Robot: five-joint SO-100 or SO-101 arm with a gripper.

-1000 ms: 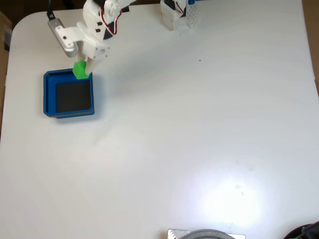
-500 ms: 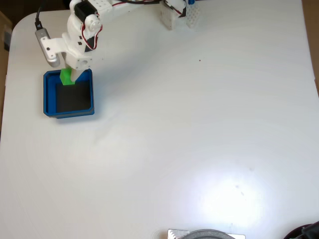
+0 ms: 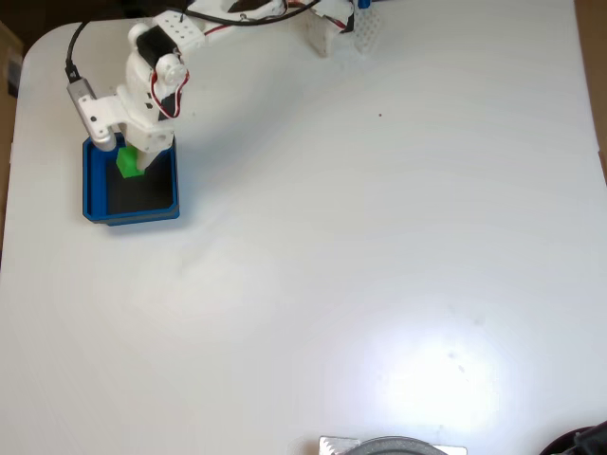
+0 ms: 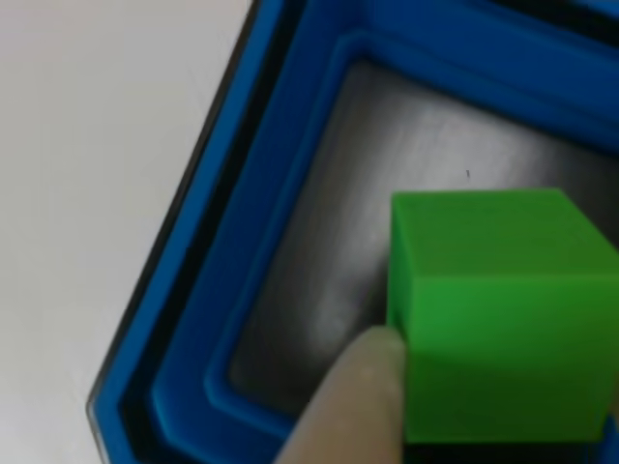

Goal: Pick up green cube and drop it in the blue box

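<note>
- Table [image 3: 379, 237]: white and broad; the working area is at its far-left corner in the fixed view.
- Arm [image 3: 156, 71]: white, reaching from the far edge leftward, wrist bent down over the box's far side.
- Box [image 3: 93, 190]: blue walls, black floor, far left of the table.
- Gripper [image 3: 133, 156]: closed on the cube; in the other view one pale finger [image 4: 353, 406] presses the cube's left face, while the opposite finger is out of sight.
- Cube [image 4: 493, 309]: green, held above the box floor, inside the walls.
- Step: the drop, judged imminent. Next move calls only for parting the fingers; the cube looks clear of the rim.
</note>
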